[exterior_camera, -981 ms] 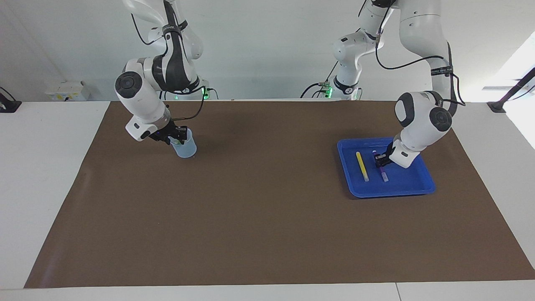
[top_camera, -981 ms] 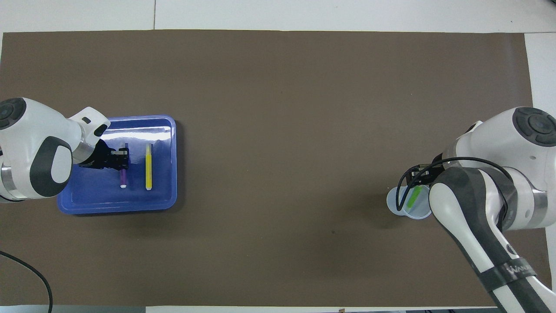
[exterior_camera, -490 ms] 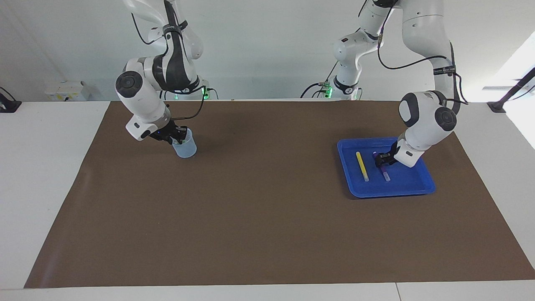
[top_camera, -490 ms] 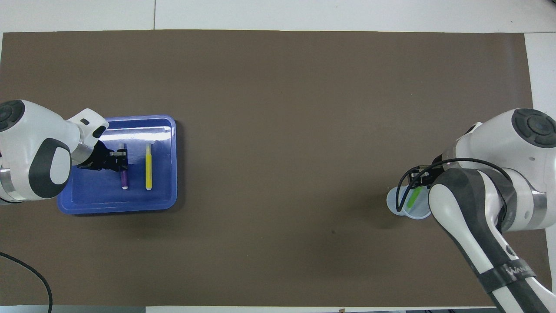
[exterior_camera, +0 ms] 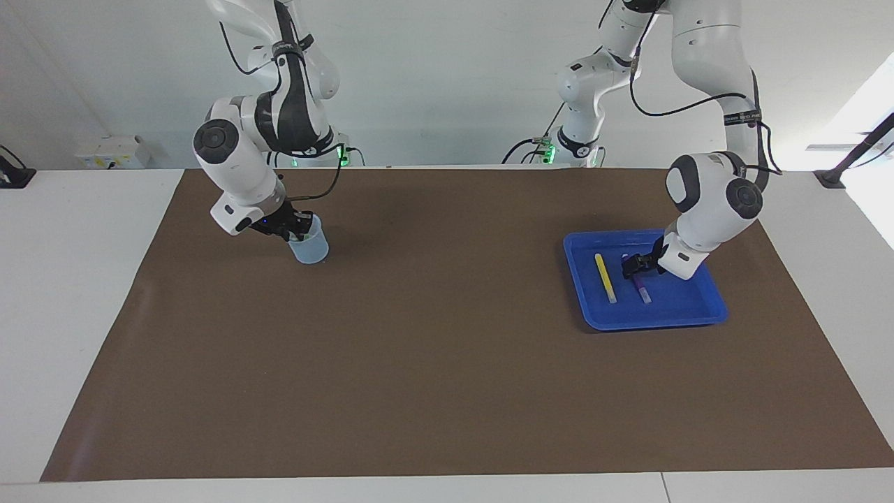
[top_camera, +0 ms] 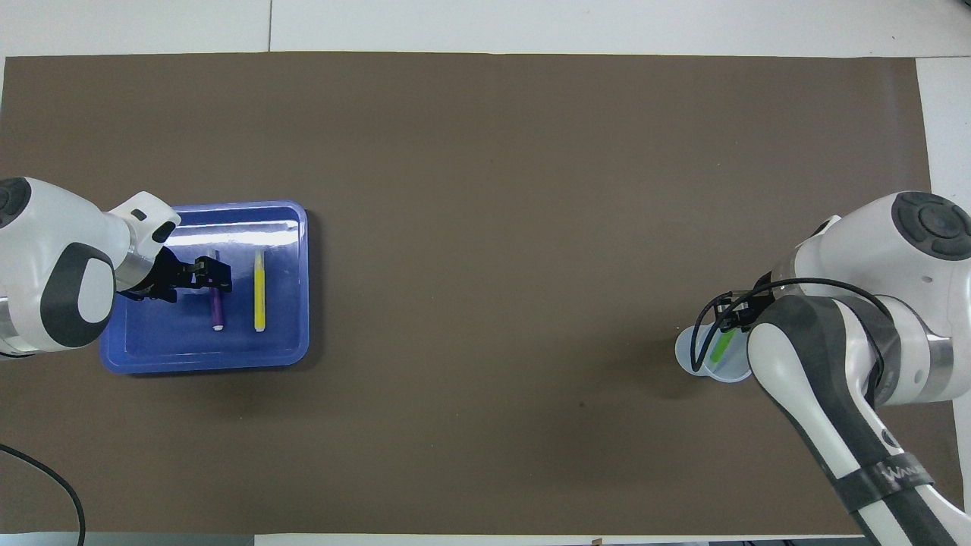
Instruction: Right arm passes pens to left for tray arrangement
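Under the wide-open left gripper (exterior_camera: pixel 631 264), purple pen (top_camera: pixel 217 309) and yellow pen (top_camera: pixel 259 292) lie inside the tray (exterior_camera: pixel 688 313) rim; right gripper (exterior_camera: pixel 299 227), grip untellable, is at the cup (exterior_camera: pixel 311 250) holding the green pen (top_camera: pixel 722 343).

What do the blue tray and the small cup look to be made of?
The shallow rectangular blue tray looks like glossy moulded plastic: a white glare streak runs along its floor, and its corners are rounded. The small translucent cup is probably thin frosted plastic: a bright green pen shows through its pale wall.
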